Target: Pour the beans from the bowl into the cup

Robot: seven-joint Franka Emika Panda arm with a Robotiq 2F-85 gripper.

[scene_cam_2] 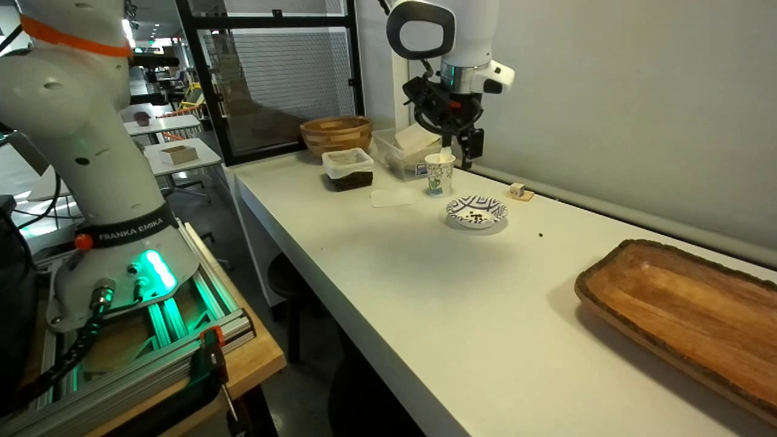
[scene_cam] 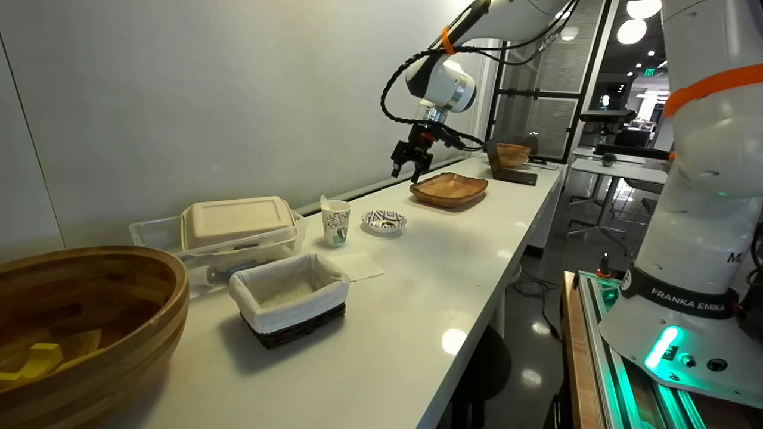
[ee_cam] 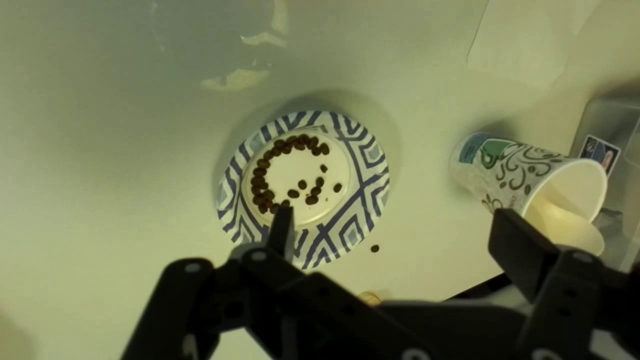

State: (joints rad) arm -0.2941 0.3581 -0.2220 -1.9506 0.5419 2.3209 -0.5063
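Observation:
The bowl (ee_cam: 374,155), a shallow white dish with a blue patterned rim, stands upright on the table and holds dark beans (ee_cam: 260,182). It shows in both exterior views (scene_cam: 384,221) (scene_cam_2: 477,206). The cup (ee_cam: 520,172), white with dark swirls, stands upright close to the bowl with a pale spoon-like thing in it; both exterior views show it (scene_cam: 335,223) (scene_cam_2: 439,176). My gripper (ee_cam: 395,212) is open and empty above the table. In the wrist view one fingertip overlaps the bowl's rim and the other overlaps the cup. Both exterior views show the gripper raised (scene_cam: 405,174) (scene_cam_2: 458,153).
A loose bean (ee_cam: 375,248) lies beside the bowl. A cloth-lined basket (scene_cam: 292,298), clear tub (scene_cam: 238,250), napkin (scene_cam: 357,266) and large wooden bowl (scene_cam: 119,357) stand on the cup's side. A brown wooden tray (scene_cam_2: 680,291) lies on the opposite side. A small block (scene_cam_2: 517,189) sits near the wall.

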